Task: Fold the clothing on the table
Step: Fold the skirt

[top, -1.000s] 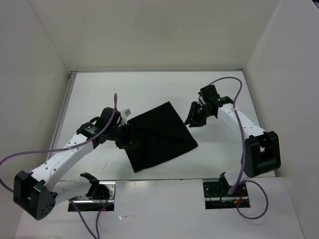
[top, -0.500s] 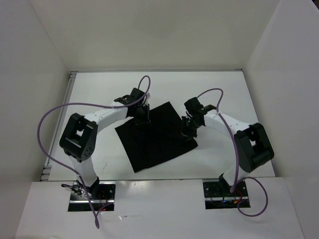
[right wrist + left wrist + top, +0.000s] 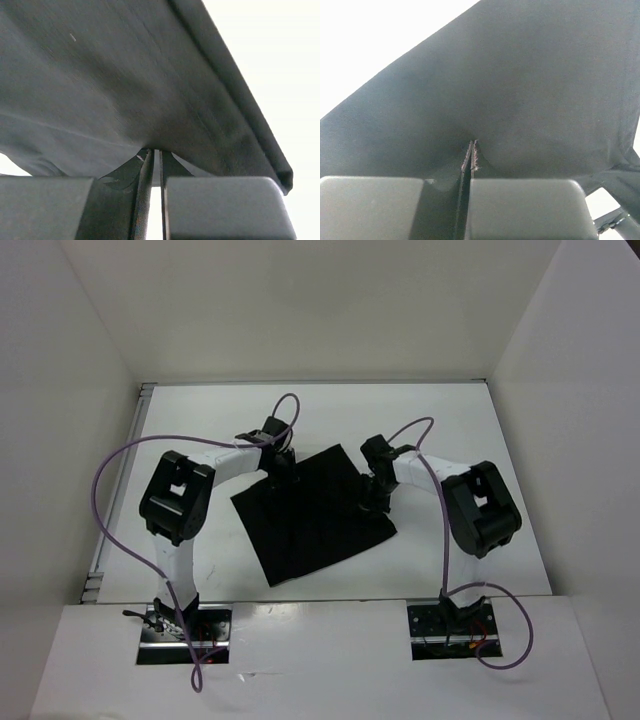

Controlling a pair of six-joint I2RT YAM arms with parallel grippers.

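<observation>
Since the earlier views, both arms had swung inward and settled on the clothing [image 3: 315, 515], whose outline had barely shifted. It lay flat and unfolded near the middle of the table [image 3: 200, 420], turned so that one corner pointed at the far edge and another at the near edge.

The left gripper [image 3: 283, 478] stood on the cloth's far-left border, fully closed, with a small ridge of fabric pinched between its fingers in the left wrist view. The right gripper [image 3: 376, 502] stood on the far-right border, nearer the right-hand corner. Its jaws were drawn to a narrow slit, and a pucker of fabric appeared caught at the tips.

With two grips apparently made, the fold itself had not begun. Turning and straightening the cloth flat on the table seemed the likely step.
</observation>
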